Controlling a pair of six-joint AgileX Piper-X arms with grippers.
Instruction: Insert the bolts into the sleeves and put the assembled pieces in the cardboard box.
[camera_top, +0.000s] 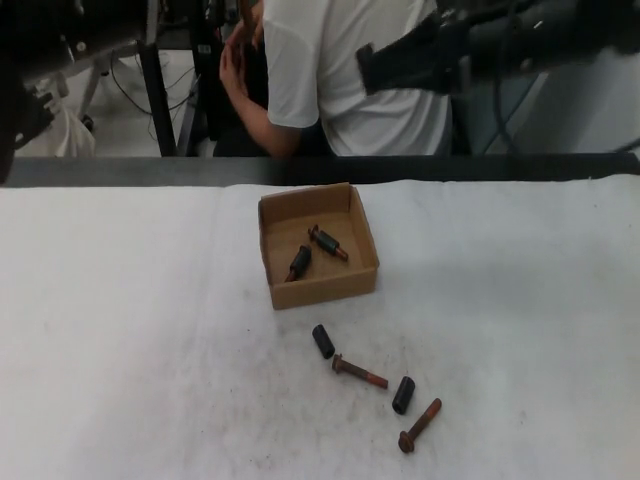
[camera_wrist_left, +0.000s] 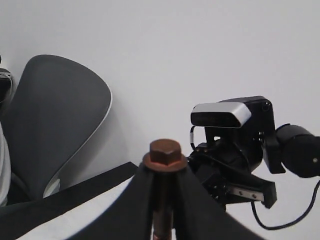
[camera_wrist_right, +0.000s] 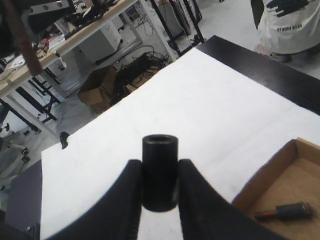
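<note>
Left gripper (camera_wrist_left: 164, 175) is clamped on a bolt (camera_wrist_left: 165, 156) just under its hex head. The right gripper (camera_wrist_right: 160, 167) pinches a sleeve (camera_wrist_right: 160, 150) with its open bore clear of the fingers. At the lower right of the high view, loose bolts (camera_top: 360, 372) and loose sleeves (camera_top: 323, 341) lie on the bench (camera_top: 120, 350). The box (camera_top: 325, 288) at centre holds two assembled pieces (camera_top: 299, 263). If the axes are misaligned, the bolt could jam at the sleeve's mouth, twist in the grip and drop.
</note>
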